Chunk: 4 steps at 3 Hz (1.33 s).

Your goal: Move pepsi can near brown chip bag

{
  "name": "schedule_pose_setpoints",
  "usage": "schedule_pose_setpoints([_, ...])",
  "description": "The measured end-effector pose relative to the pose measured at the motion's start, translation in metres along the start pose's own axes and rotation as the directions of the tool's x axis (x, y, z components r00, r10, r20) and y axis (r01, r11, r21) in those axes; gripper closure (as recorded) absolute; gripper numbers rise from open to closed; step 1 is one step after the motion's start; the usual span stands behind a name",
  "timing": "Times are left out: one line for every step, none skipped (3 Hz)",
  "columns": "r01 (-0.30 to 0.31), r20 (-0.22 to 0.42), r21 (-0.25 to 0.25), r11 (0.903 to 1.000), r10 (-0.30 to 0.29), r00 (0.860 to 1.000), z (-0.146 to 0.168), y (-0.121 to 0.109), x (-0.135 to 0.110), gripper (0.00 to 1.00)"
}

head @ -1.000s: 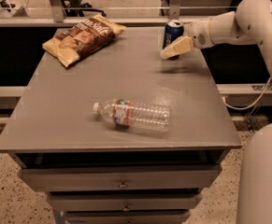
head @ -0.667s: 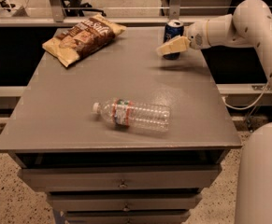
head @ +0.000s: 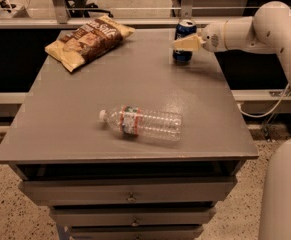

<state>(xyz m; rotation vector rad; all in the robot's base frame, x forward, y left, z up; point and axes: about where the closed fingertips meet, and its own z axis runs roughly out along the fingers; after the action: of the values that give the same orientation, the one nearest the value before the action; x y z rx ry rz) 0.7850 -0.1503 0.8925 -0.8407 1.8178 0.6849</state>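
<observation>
The pepsi can point(head: 184, 32) is a dark blue can with a silver top, standing upright near the table's far right edge. The brown chip bag point(head: 87, 40) lies flat at the far left corner, tan at the edges and dark brown in the centre. My gripper point(head: 187, 44) reaches in from the right on the white arm point(head: 255, 29). Its cream tip lies across the front of the can at mid height. The can and the bag stand apart, with about a quarter of the table's width between them.
A clear plastic water bottle point(head: 142, 122) lies on its side in the middle of the grey table point(head: 75, 109), cap to the left. Drawers point(head: 130, 191) sit below the front edge. A railing and a dark gap run behind the table.
The gripper has moved a little farther back, from beside the can's right to across its front. The can, bag and bottle have not moved.
</observation>
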Motion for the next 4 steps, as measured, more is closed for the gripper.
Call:
schedule_pose_setpoints([0.020, 0.022, 0.028, 0.9994, -0.020, 1.000, -0.025, 0.000, -0.021, 0.88])
schedule_pose_setpoints([0.019, 0.020, 0.022, 0.9996, -0.019, 1.000, -0.021, 0.001, -0.020, 1.00])
schedule_pose_setpoints([0.017, 0.067, 0.001, 0.9999, -0.017, 0.998, -0.011, 0.013, -0.029, 1.00])
schedule_pose_setpoints([0.029, 0.154, -0.037, 0.9989, -0.023, 0.988, 0.019, 0.041, -0.059, 1.00])
